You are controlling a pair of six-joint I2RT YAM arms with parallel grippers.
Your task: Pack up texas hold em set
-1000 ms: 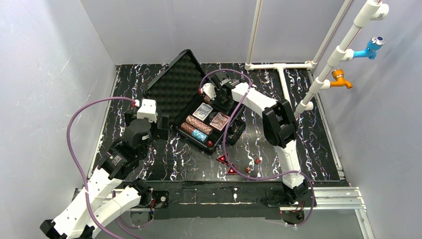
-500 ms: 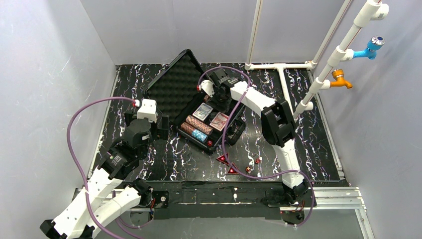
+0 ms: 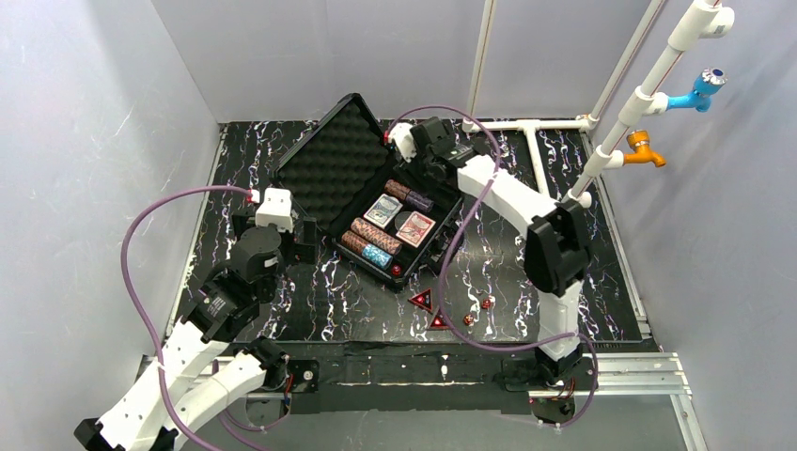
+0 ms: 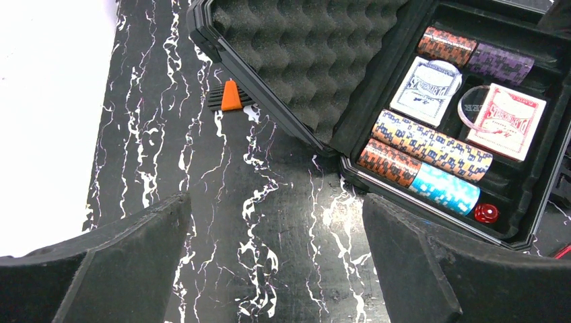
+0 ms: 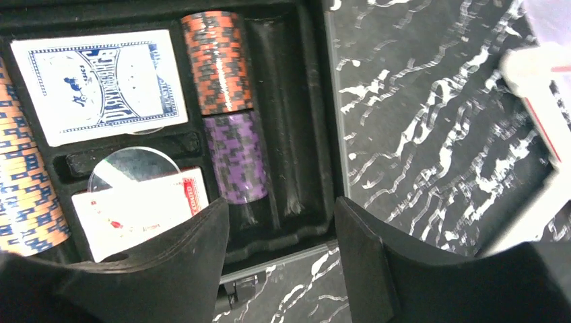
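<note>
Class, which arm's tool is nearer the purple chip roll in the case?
Right. The right tool hovers just beside the purple chip roll; the left tool is over the table, outside the case's opposite side.

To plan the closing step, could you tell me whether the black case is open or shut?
Open: the case has its lid laid back, foam exposed, with chip rolls and card decks showing inside.

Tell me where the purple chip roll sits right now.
In the top view, the purple chip roll lies inside the open case, toward its far-right side, end to end with the orange-brown roll and beside the red-backed deck.
</note>
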